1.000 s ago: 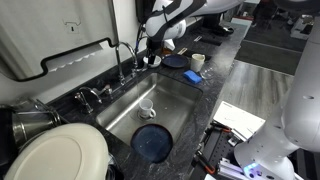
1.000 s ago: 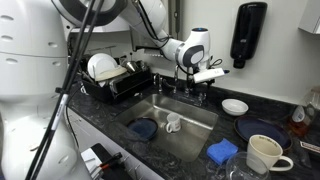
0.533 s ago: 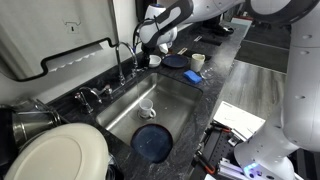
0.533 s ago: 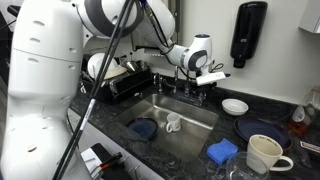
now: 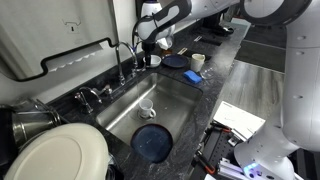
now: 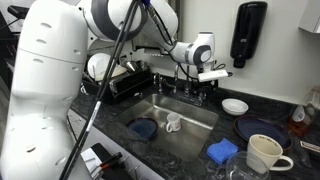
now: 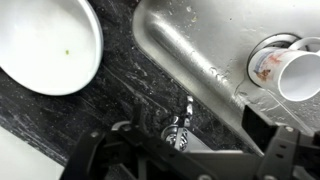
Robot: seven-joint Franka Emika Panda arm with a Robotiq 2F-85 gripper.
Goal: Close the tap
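Your bench (image 5: 218,82) holds a sink (image 5: 175,95). By the bench's back edge, your hand (image 5: 150,47) hangs just beside the tap (image 5: 119,55). Only the wrist view shows its fingers (image 7: 92,160) spread open, holding nothing, with the tap between them.

Between fingers (image 7: 285,155): tap (image 7: 181,127) fills the gap.
Ahead, one side: white bowl (image 7: 45,45) on counter (image 7: 112,92).
Ahead, other side: sink (image 7: 190,48) open; mug (image 7: 290,68) inside.

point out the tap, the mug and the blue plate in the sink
tap (image 5: 121,64), in an exterior view, upright neck
mug (image 7: 298,76), wrist view, white side
blue plate (image 5: 152,142), in an exterior view, centre
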